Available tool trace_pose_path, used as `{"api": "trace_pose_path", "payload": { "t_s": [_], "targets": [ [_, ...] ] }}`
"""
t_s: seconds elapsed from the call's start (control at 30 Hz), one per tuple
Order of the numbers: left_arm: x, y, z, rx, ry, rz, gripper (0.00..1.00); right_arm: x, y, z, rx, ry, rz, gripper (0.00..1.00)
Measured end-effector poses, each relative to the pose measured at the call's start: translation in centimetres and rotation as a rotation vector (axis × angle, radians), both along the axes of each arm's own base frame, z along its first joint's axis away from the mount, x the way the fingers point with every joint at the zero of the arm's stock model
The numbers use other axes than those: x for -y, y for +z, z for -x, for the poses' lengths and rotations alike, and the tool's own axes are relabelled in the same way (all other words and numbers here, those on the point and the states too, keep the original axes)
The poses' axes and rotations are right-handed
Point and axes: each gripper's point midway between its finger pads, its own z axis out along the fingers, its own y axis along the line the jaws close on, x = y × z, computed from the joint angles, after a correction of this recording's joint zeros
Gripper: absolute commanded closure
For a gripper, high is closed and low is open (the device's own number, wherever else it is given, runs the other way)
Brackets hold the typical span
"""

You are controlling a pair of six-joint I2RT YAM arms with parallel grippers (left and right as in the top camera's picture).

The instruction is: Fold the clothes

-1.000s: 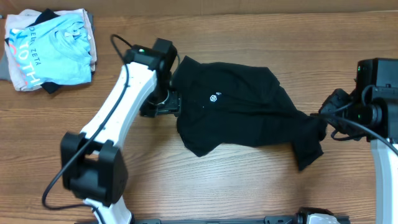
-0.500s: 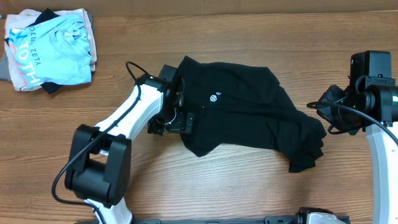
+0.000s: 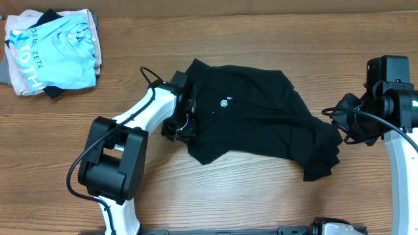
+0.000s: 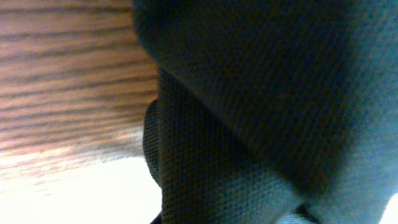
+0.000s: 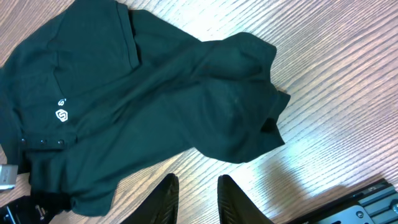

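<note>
The clothes, a black T-shirt [image 3: 261, 111] with a small white logo [image 3: 226, 102], lie crumpled across the middle of the wooden table. My left gripper [image 3: 184, 126] sits at the shirt's left edge, shut on the fabric. In the left wrist view black cloth [image 4: 249, 93] fills most of the frame and hides the fingers. My right gripper [image 3: 338, 119] hovers just right of the shirt's bunched right end, not touching it. In the right wrist view the shirt [image 5: 155, 93] spreads ahead, and the right gripper [image 5: 198, 194] is slightly open over bare wood with nothing between its fingers.
A pile of folded clothes topped by a light blue shirt with white lettering [image 3: 52, 49] lies at the table's far left corner. Bare wooden table [image 3: 261, 196] shows in front of the black shirt. The right arm's base [image 3: 398, 78] stands at the right edge.
My left gripper slid down the shirt's left edge, opened wide, then shut on the fabric. My right gripper let go of the shirt's right end and stayed nearly in place; that end dropped onto the table.
</note>
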Motion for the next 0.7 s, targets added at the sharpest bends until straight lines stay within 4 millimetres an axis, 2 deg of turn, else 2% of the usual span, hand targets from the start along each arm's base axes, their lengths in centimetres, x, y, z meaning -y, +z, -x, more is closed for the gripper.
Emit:
{"api": "trace_pose_path", "payload": {
  "t_s": [0.17,0.3,0.33,0.4,0.5,0.57,0.7],
  "targets": [
    [-1.8,1.5,0.2,-0.043,0.031,-0.108,0.96,-0.1,-0.2,0.6,-0.026,0.001,-0.003,0.74],
    [-3.8,3.8,-2.0,-0.012,0.121,-0.161,0.96,-0.1,-0.5,1.4,-0.063,-0.001,-0.006,0.51],
    [-4.5,4.3,-2.7,-0.002,0.149,-0.165,0.96,-0.2,-0.7,1.5,-0.069,0.001,-0.007,0.36],
    [-6.6,5.0,-4.0,0.016,0.221,-0.174,0.96,-0.2,-1.5,1.8,-0.093,0.001,-0.012,0.34],
    [-10.1,5.5,-4.8,0.009,0.329,-0.186,0.96,-0.6,-3.5,2.2,-0.135,0.006,-0.036,0.34],
    [-13.9,5.6,-4.7,-0.013,0.429,-0.203,0.96,-1.4,-5.6,2.4,-0.164,0.017,-0.08,0.34],
    [-17.6,5.7,-4.1,-0.043,0.528,-0.221,0.96,-3.4,-8.7,2.0,-0.156,0.081,-0.192,0.34]
  ]
}}
